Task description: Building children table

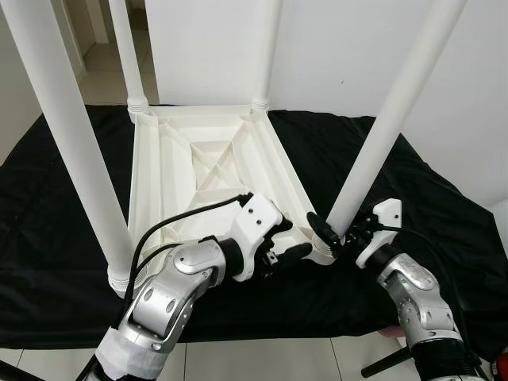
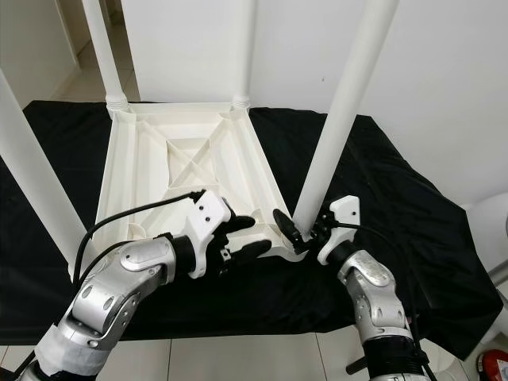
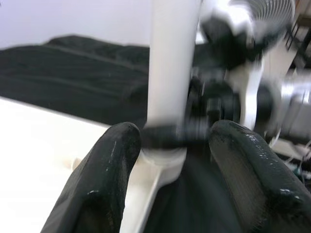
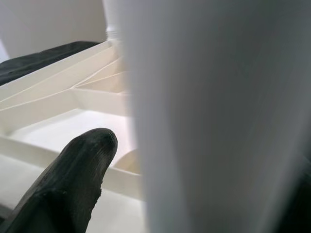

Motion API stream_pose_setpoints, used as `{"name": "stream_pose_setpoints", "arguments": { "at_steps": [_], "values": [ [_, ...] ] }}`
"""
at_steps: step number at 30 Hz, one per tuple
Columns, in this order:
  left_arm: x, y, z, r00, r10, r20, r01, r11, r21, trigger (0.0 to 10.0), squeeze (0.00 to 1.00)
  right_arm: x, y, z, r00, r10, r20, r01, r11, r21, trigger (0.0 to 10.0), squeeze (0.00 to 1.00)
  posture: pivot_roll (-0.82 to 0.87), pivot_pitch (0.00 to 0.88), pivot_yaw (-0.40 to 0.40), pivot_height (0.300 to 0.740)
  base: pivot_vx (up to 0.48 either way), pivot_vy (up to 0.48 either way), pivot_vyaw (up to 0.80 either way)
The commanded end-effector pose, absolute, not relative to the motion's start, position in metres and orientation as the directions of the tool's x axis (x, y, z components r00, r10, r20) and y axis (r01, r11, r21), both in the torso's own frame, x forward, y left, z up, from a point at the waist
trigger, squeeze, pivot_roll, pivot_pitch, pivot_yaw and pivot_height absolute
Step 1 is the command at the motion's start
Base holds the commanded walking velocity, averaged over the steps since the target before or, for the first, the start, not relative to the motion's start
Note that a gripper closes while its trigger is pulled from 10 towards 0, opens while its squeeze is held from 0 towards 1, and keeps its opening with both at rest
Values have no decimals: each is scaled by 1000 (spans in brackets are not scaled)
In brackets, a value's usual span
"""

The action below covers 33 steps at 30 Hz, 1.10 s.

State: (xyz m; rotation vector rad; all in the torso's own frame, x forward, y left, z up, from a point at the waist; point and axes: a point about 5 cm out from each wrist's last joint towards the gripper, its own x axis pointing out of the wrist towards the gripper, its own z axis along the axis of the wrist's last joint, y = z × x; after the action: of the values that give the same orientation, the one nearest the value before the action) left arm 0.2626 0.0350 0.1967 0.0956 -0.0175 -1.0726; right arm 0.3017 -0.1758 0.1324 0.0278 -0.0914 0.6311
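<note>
- A black cloth (image 1: 63,198) spreads across the middle, creased, its near edge hanging at 6 o'clock.
- A plain white wall (image 1: 333,55) rises behind it from 12 to 3 o'clock.
- Pale floor tiles (image 1: 262,361) with dark grout lines show along the bottom, at 6 o'clock.
- At 11 o'clock a lit passage with light floor (image 1: 99,71) leads away.
- A red object (image 2: 496,369) sits at 5 o'clock; what it is cannot be told.
- Light is bright and even.

Upturned white table (image 2: 186,163) on black cloth (image 2: 381,198); right gripper (image 2: 295,232) clasps near leg (image 2: 337,119); left gripper (image 2: 248,236) alongside.
</note>
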Motion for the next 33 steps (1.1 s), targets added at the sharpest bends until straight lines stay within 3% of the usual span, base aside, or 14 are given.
{"name": "stream_pose_setpoints", "arguments": {
  "at_steps": [1,8,15,24,25,29,30,33],
  "values": [
    [265,35,198,507,-861,-35,861,504,74,10000,0,302,-172,129,790,609,73,-610,792,-10,10000,0,-56,0,-92,740,0,0,0],
    [268,39,195,540,-840,-48,841,536,78,10000,0,299,-158,127,747,660,78,-662,750,-1,10000,0,-46,0,-99,740,0,0,0],
    [266,51,189,587,-809,-45,809,583,69,10000,0,290,-161,122,731,680,59,-681,732,-4,10000,0,-45,0,-93,740,0,0,0],
    [256,64,172,525,-844,-112,851,522,55,10000,0,295,-184,136,747,661,71,-656,750,-84,10000,0,-49,0,-80,740,0,0,0],
    [254,63,171,512,-851,-117,859,509,50,10000,0,296,-186,137,745,663,68,-658,748,-83,7020,0,-50,0,-80,740,0,0,0],
    [253,63,170,500,-857,-122,866,499,36,10000,0,297,-187,138,744,665,66,-661,746,-77,7020,0,-49,0,-80,740,0,0,0],
    [253,61,169,501,-857,-121,865,501,37,10000,0,297,-187,138,742,668,59,-664,744,-77,0,0,-47,0,-85,740,0,0,0],
    [251,54,171,501,-860,-99,866,498,51,10000,0,295,-181,135,737,675,32,-672,737,-71,0,0,-44,0,-91,740,0,0,0]
  ]
}}
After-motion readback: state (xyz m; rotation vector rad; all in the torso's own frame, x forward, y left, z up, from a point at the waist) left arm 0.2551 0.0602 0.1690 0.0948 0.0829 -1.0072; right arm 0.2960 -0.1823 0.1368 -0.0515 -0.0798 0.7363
